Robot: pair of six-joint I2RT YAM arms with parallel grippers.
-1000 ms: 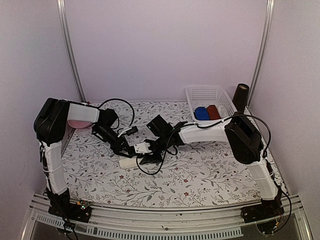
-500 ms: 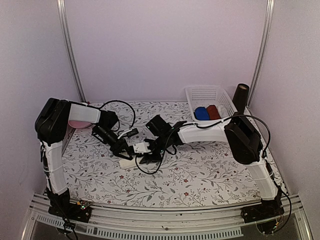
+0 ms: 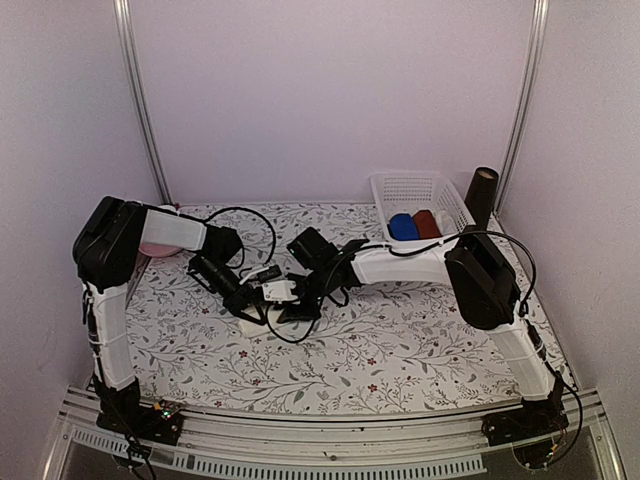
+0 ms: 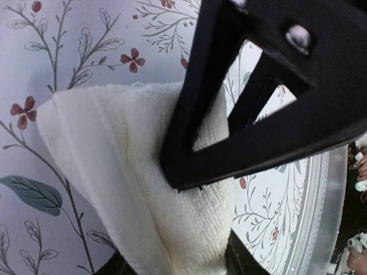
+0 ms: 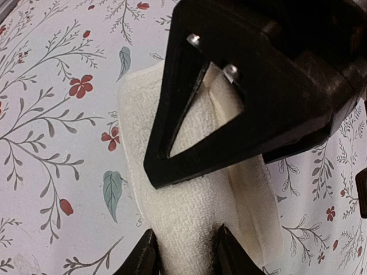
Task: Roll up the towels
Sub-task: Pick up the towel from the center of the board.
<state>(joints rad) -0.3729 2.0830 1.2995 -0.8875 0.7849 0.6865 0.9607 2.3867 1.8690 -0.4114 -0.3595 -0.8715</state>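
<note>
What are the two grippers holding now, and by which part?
The left gripper and the right gripper both pinch the cream towel, each across its folded layers; where along it is unclear.

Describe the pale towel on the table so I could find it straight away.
On the flowered table, look left of centre, where the left gripper and right gripper meet. The cream towel is the small pale bundle under them, apart from the blue roll and dark red roll in the white basket at the back.
</note>
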